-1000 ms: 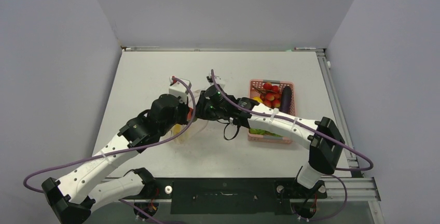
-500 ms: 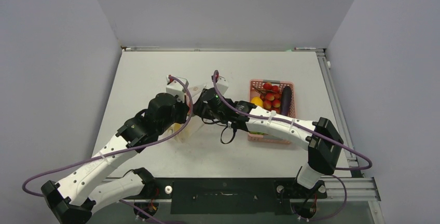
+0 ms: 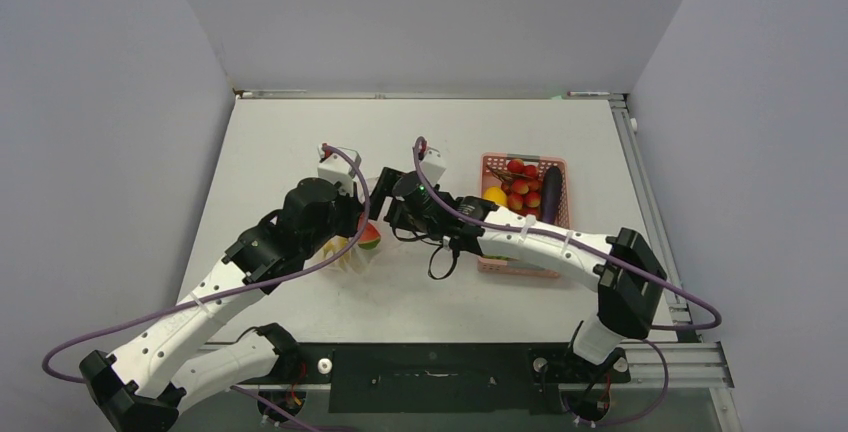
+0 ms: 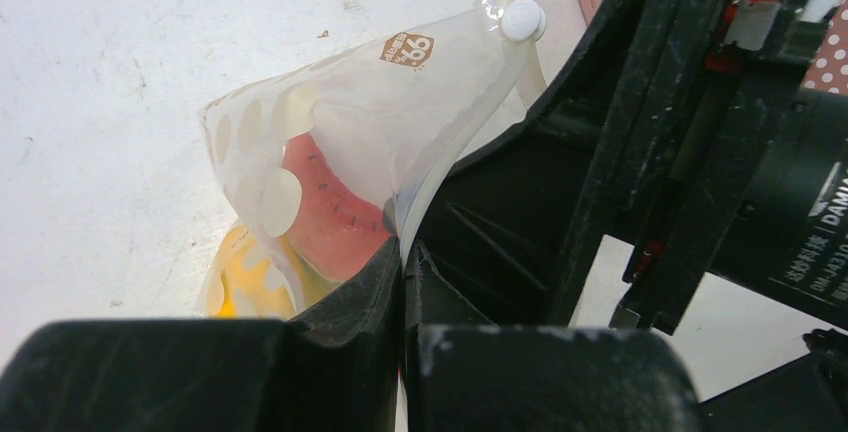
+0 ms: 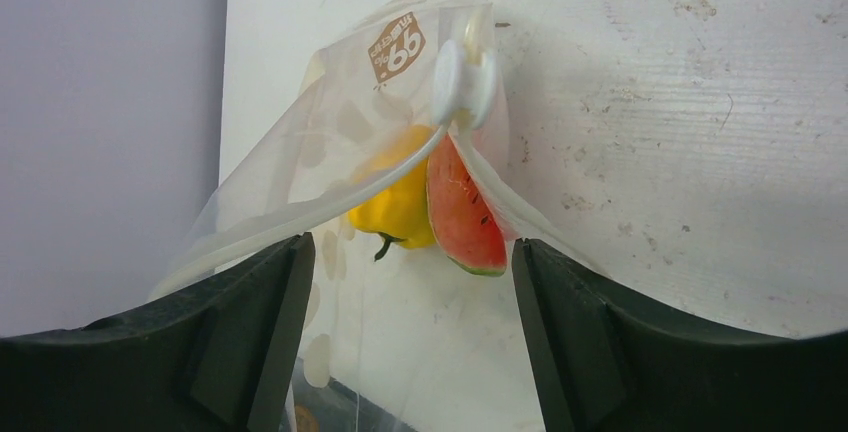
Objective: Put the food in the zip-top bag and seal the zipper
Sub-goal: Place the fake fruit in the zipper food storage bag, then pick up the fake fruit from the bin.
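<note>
The clear dotted zip-top bag stands with its mouth open; its whitish zipper runs up to a white slider. Inside sit a red watermelon slice and a yellow pepper. My right gripper is open just in front of the mouth, holding nothing. My left gripper is shut on the bag's edge and holds it up. From above, the bag shows the slice between the left gripper and right gripper. More food, red pieces and a dark eggplant, lies in the basket.
The pink slotted basket sits right of the grippers, under my right forearm. The right arm's black body crowds close beside the left gripper. Walls ring the white table on three sides.
My right gripper's jaws have opened, and the watermelon slice now shows inside the bag. The left gripper has kept its pinch on the bag edge.
</note>
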### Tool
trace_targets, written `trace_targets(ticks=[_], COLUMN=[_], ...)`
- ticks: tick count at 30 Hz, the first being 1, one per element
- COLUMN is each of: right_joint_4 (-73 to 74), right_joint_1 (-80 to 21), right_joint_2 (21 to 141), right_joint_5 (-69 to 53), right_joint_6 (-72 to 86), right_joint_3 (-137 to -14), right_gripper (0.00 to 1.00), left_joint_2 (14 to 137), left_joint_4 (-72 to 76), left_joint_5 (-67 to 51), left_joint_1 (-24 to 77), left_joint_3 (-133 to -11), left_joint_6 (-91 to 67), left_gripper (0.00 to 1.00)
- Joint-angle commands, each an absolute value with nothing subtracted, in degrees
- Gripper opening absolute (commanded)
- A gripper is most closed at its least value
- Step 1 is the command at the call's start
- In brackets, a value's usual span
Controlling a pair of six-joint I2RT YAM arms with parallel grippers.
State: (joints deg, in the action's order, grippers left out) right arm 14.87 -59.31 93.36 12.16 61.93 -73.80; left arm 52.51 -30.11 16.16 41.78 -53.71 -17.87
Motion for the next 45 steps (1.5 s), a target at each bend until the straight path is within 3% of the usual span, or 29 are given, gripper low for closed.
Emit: trace_targets(ticks=[1,17,27,34,45], right_joint_4=[12.1,19.5,26.8,36.9,47.7], right_joint_1=[-59.6,-57.3,-48.8,-46.1,-42.1], right_joint_2=[88.9,78.9,70.7,68.8,69.0], right_joint_5=[11.8,12.4,12.6,18.0,16.2], right_joint_6=[59.4,54.7,50.0,44.9,39.6], right_joint_3=[-74.0,-71.4,-69.2,-70.1,-67.9], right_gripper=[0.73,0.67,0.62,0.62,0.6], left_joint_2=[52.3,52.8,53.0,53.3,53.7], left_joint_4=[-26.8,-26.7,-26.7,-26.8,-26.7], left_joint_5=[14.8,14.8,14.7,14.7,14.5], left_joint_1=[41.2,40.6,40.5,40.4,40.3], left_joint_3=[-54.0,-53.9,-53.8,-53.8,-53.9], left_joint_6=[-18.7,-18.9,-18.9,-18.9,-18.8], left_gripper=[0.0,0.0,0.0,0.0,0.0])
